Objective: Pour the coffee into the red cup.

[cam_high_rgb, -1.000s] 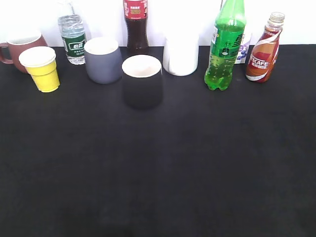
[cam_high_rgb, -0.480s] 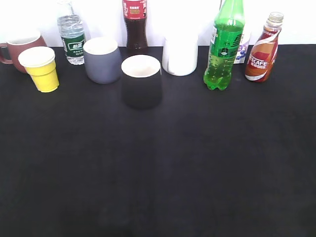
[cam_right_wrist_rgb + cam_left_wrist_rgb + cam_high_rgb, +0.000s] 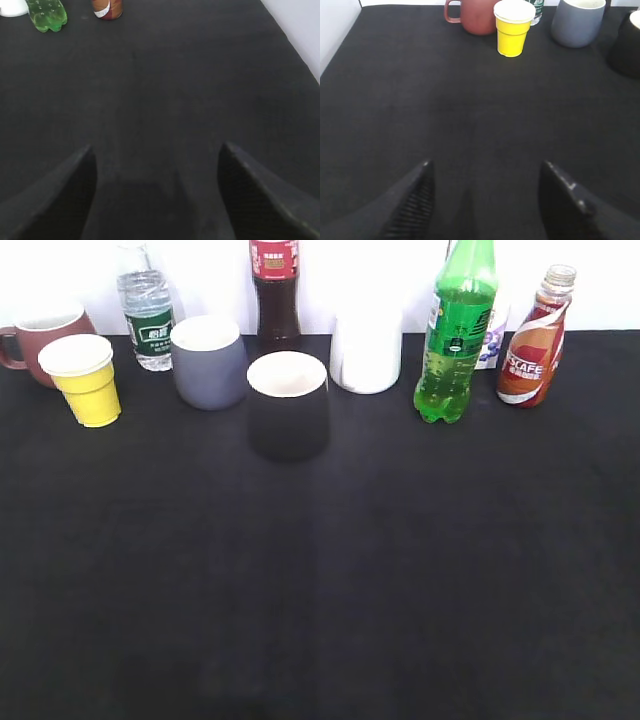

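The coffee bottle (image 3: 535,340), curvy and clear with a red-white-brown label, stands at the far right of the back row; its base shows in the right wrist view (image 3: 107,8). The red cup (image 3: 40,340), a brownish-red mug with a handle, stands at the far left behind a yellow paper cup; it also shows in the left wrist view (image 3: 476,15). My left gripper (image 3: 485,167) is open and empty over the black cloth, well short of the mug. My right gripper (image 3: 156,152) is open and empty, well short of the bottle. Neither gripper shows in the exterior view.
Along the back stand a yellow paper cup (image 3: 85,378), a water bottle (image 3: 147,318), a grey cup (image 3: 208,360), a cola bottle (image 3: 275,290), a black cup (image 3: 288,405), a white cup (image 3: 366,352) and a green soda bottle (image 3: 456,335). The black tablecloth (image 3: 320,580) covers the front.
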